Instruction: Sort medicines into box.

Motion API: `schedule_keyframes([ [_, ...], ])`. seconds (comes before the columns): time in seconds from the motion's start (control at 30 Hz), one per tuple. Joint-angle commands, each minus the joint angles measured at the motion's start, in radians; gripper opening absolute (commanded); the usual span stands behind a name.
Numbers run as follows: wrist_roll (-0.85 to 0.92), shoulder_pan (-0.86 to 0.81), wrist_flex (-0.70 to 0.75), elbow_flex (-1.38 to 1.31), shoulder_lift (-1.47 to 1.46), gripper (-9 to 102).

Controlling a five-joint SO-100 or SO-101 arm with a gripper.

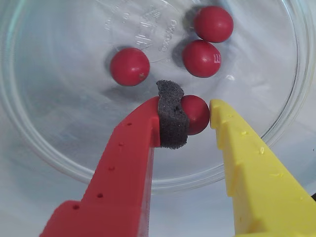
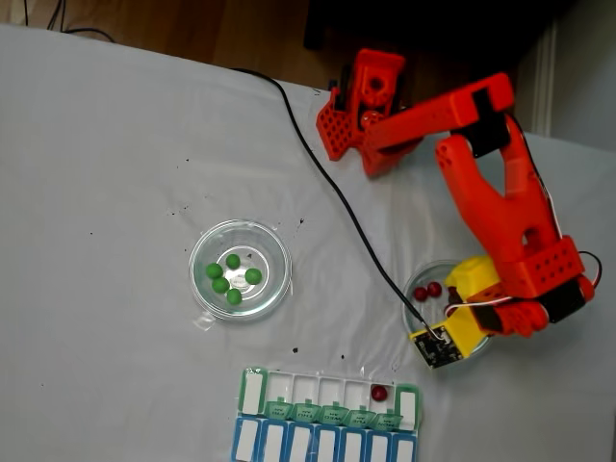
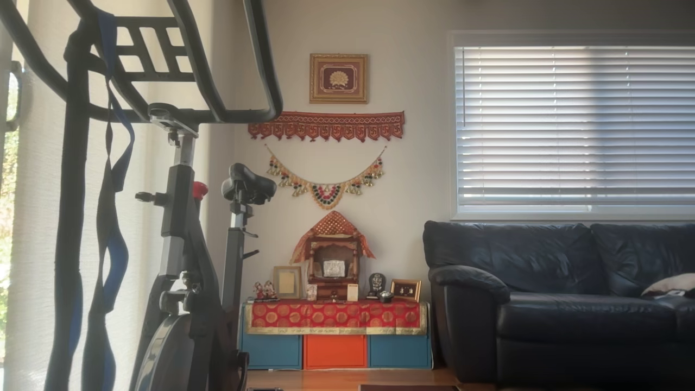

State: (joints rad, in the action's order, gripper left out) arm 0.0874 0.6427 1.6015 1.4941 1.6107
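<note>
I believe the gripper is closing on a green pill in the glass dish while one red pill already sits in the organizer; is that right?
Not quite: the pill between the fingers of the gripper is red, not green, as the wrist view shows. The rest holds: it is in the glass dish, and one red pill sits in the organizer.

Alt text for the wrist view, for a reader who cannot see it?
A gripper with one red finger and one yellow finger closes on a dark red pill, a grey foam pad pressed against it. Three more red pills lie loose in the clear glass dish.
</note>
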Motion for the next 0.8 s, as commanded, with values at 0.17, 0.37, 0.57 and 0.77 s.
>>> schedule_keyframes([
  [0.17,0.023,-0.066,0.000,-0.152,0.161,1],
  [0.37,0.017,-0.118,-0.046,-0.163,0.202,1],
  [0.57,0.017,-0.176,-0.081,-0.187,0.221,1],
  [0.77,0.017,-0.258,-0.118,-0.229,0.212,1],
])
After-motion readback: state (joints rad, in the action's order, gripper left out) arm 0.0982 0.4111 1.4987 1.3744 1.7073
